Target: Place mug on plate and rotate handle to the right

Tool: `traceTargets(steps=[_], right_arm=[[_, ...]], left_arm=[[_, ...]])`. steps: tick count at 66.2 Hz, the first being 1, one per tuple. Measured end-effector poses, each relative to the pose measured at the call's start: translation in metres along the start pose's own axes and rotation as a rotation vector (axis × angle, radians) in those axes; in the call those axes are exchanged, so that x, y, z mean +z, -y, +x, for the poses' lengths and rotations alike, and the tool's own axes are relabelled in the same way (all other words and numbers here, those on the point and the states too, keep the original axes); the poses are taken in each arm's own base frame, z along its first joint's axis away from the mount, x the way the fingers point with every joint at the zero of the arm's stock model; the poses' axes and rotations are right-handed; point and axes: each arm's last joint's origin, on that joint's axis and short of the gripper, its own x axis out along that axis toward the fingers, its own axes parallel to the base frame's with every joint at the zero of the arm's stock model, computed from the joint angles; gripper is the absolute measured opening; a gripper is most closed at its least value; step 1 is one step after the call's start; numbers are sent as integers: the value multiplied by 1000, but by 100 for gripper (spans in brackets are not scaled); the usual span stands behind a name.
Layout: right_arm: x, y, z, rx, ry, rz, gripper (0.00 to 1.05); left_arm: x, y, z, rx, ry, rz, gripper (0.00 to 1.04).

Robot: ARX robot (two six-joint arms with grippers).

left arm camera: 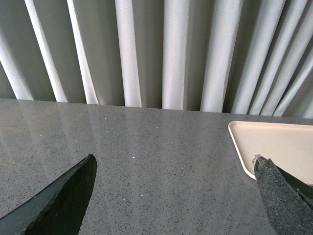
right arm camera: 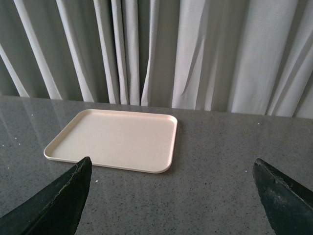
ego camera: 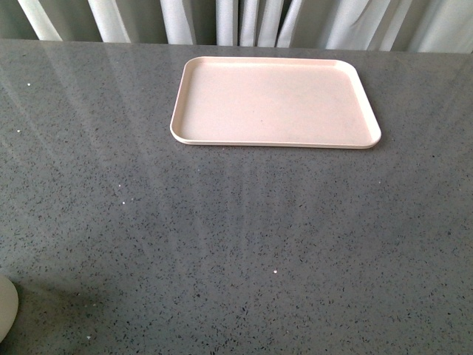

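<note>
Plate (ego camera: 273, 103) sits on the grey table (ego camera: 222, 237); left tool (left arm camera: 173, 157) and right tool (right arm camera: 172, 160) gape wide, empty.

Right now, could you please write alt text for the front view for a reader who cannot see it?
An empty pale pink plate lies flat toward the far side of a grey speckled table, with pale curtains behind. A white rounded object is cut off at the near left corner; no arm is in view.
</note>
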Motion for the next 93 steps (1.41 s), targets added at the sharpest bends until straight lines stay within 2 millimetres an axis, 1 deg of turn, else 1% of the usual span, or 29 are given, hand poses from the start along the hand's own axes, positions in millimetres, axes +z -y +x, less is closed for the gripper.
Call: traceTargets(steps=[38, 40, 41, 45, 47, 49, 59, 66, 70, 79, 93], right_arm=[[0, 0, 0, 0, 0, 0, 96], [0, 0, 0, 0, 0, 0, 96], [0, 0, 0, 0, 0, 0, 96], [0, 0, 0, 0, 0, 0, 96], [0, 0, 0, 1, 0, 0, 96], [0, 0, 0, 1, 0, 0, 96], [0, 0, 0, 0, 0, 0, 96], [0, 0, 0, 0, 0, 0, 96], [0, 0, 0, 0, 0, 0, 96], [0, 0, 0, 0, 0, 0, 96], [0, 0, 0, 0, 0, 0, 96]], left_arm=[[0, 0, 0, 0, 0, 0, 95], [-1, 0, 0, -35, -63, -12, 95], [-1, 1, 0, -76, -139, -25, 95], [4, 1, 3, -145, -390, -67, 95], [7, 0, 6, -157, -478, -89, 96], [10, -2, 11, -157, -524, -102, 95], [29, -14, 39, -101, -579, -86, 95], [32, -23, 54, -74, -625, -43, 95], [32, -31, 62, -53, -662, -12, 96], [28, -48, 69, 2, -729, 22, 95], [14, -67, 71, 35, -827, 45, 96]])
